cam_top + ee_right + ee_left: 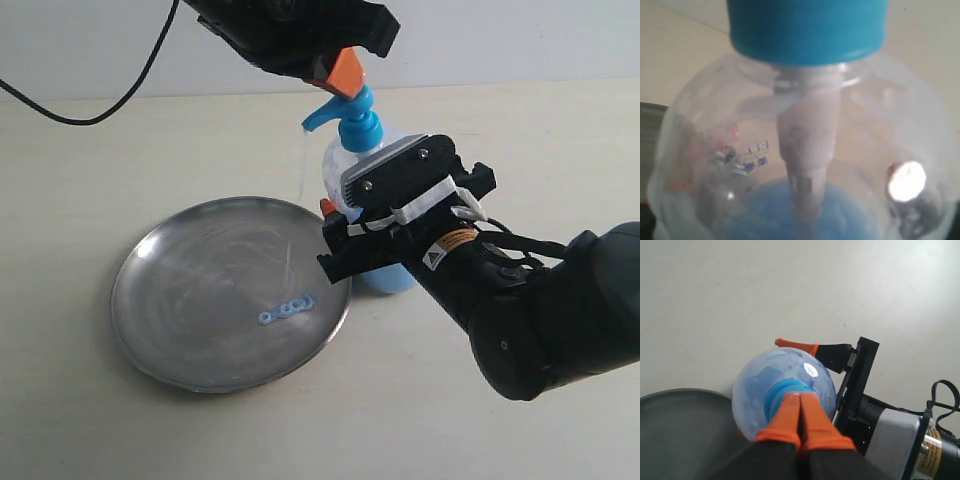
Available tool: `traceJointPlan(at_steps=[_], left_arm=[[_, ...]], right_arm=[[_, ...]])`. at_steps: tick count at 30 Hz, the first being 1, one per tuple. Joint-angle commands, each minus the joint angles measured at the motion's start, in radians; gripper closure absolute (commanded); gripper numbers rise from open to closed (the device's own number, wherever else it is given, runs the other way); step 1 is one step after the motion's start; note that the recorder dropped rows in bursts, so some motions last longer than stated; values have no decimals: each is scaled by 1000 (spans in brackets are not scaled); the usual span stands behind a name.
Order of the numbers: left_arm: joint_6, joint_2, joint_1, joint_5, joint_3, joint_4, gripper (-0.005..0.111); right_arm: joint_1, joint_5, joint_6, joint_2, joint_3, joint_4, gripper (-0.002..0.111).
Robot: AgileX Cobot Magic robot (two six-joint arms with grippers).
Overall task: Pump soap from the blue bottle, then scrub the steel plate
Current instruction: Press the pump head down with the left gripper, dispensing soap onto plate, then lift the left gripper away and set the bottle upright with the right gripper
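Blue bottle (358,128) mid-pump, centre of the frame
Left pincer (345,72) is closed tight, pressing down on the pump; right pincer (375,205) is spread wide, clamping the body. A soap (287,311) blob sits on the steel plate (190,300) just left.

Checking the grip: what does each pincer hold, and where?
The right pincer clasps the blue bottle around its round body. The left pincer, shut, holds nothing; it presses the pump head.

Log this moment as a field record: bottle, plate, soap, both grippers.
blue bottle: upright beside the plate's rim
steel plate: lying flat, soap on it
soap: blue squiggle on the plate; thin stream running down from the nozzle
left gripper: fingers shut, on the pump head
right gripper: fingers around the bottle body
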Motion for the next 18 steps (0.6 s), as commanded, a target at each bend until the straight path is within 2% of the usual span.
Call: traceJointPlan(at_steps=[1, 8, 14, 18], left_arm=[[-2, 75, -8, 132, 52, 64, 107], [24, -54, -8, 61, 52, 83, 107], [20, -301, -4, -47, 52, 162, 107], [-14, -418, -4, -25, 52, 206, 107]], right_arm=[[10, -66, 3, -3, -13, -99, 108], [10, -66, -18, -3, -13, -28, 108], [10, -66, -24, -3, -13, 12, 108], [10, -66, -24, -3, -13, 33, 108]])
